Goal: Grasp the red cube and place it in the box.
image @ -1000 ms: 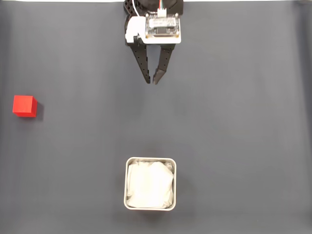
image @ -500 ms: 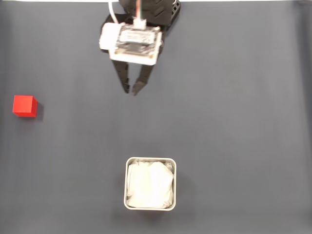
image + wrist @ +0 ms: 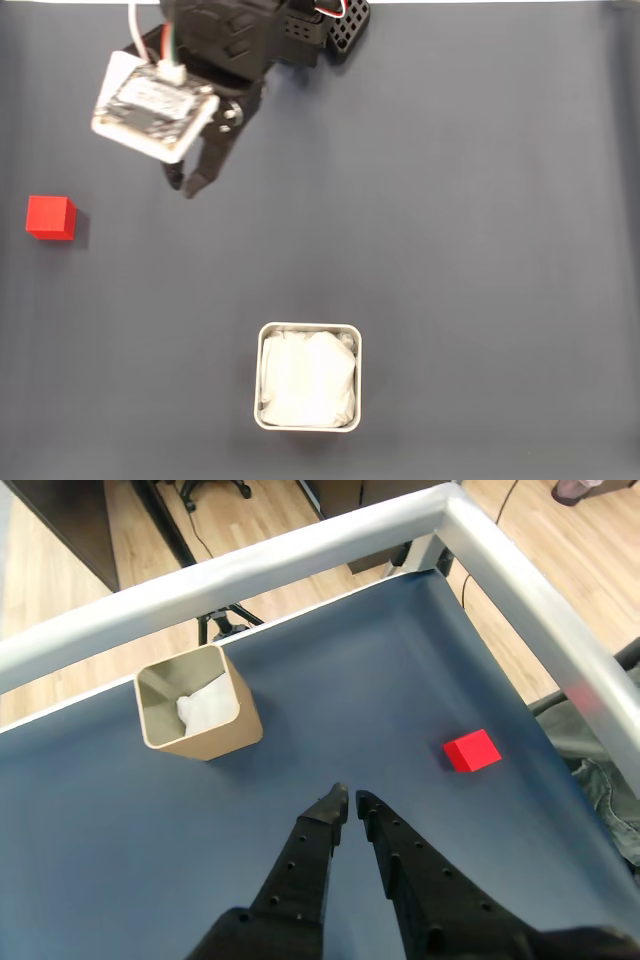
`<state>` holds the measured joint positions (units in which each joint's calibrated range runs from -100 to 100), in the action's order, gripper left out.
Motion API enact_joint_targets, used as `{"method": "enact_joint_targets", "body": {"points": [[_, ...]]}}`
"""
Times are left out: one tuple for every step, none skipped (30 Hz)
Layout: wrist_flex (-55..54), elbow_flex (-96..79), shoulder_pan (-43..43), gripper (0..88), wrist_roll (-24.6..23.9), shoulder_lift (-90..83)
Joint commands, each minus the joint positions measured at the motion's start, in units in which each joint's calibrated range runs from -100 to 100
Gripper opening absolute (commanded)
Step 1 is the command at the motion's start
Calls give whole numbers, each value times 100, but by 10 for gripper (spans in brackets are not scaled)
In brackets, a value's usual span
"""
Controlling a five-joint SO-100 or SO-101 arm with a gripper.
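Observation:
The red cube [image 3: 50, 217] rests on the dark blue mat near the left edge of the fixed view; in the wrist view the red cube [image 3: 472, 750] lies to the right of my fingers. The box [image 3: 309, 326], a silver-rimmed tin with white lining, stands at the bottom centre, and the wrist view has the box [image 3: 195, 742] at upper left. My gripper [image 3: 184, 185] hangs above the mat, well to the right of the cube and above it in the picture. Its black fingers [image 3: 350, 798] are shut with nothing between them.
The arm's base [image 3: 300, 20] sits at the top edge of the fixed view. A metal rail [image 3: 300, 550] borders the mat on its far side and on the right of the wrist view, with wooden floor beyond. Bare mat lies between gripper, cube and box.
The arm has swung left in the fixed view, carrying the gripper from top centre toward the cube's side. The fingers stay close together. Cube and box have not moved.

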<state>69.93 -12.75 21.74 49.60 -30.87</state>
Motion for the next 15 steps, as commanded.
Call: {"method": "enact_joint_targets", "body": {"points": [[-17, 344, 277, 0, -20, 89], [-50, 381, 334, 0, -34, 150], [-83, 408, 397, 0, -49, 202], [-124, 435, 454, 0, -59, 254], [-165, 454, 511, 0, -68, 306], [-214, 463, 568, 0, -68, 358], [-255, 463, 632, 0, -68, 401], [-296, 463, 689, 1, -68, 444], [-329, 463, 745, 1, -73, 488], [-362, 463, 802, 1, -73, 522], [-394, 463, 859, 1, -73, 566], [-435, 463, 916, 1, -73, 609], [-468, 463, 973, 2, -63, 652], [-509, 463, 1022, 2, -59, 687], [-550, 463, 1072, 3, -54, 730]]}}
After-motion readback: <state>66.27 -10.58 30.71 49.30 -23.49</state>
